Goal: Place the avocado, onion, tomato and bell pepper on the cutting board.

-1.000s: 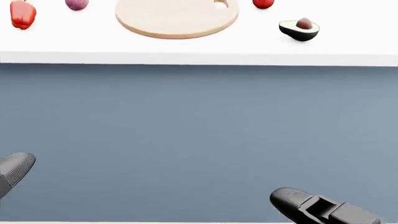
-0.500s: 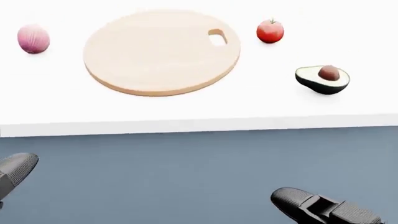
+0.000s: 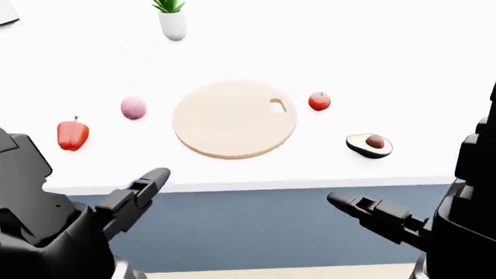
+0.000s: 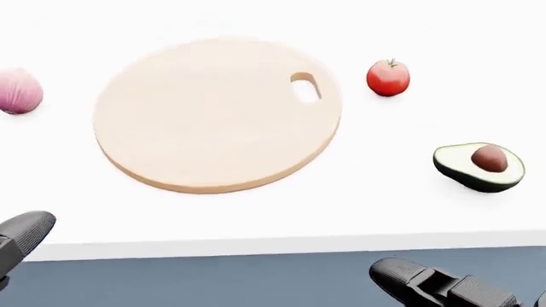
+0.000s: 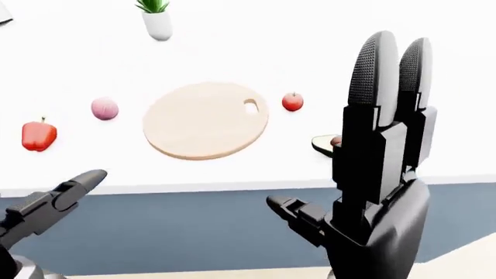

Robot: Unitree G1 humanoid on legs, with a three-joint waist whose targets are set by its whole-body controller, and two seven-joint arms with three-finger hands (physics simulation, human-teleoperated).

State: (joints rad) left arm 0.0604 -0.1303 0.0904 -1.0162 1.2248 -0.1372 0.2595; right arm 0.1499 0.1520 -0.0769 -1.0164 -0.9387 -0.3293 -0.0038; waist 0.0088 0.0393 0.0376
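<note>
Both my robot hands hang open and empty below the white bench (image 3: 403,70) edge: left robot hand (image 3: 128,197), right robot hand (image 5: 372,145), fingers spread. Beyond them the bare cutting board (image 3: 234,118) sits between both. Onion (image 3: 133,107) and bell pepper (image 3: 72,134) lie beyond the left one, tomato (image 3: 318,101) and avocado (image 3: 370,145) beyond the right.

A bright white bench (image 3: 403,52) is filling most of the left-eye view, its pale edge running across at about 6 o'clock. Below it a slate-blue floor (image 3: 256,232) is showing, giving way to a beige strip (image 3: 279,272) at the bottom. A small potted plant (image 3: 171,20) in a white pot is standing at 11 o'clock.
</note>
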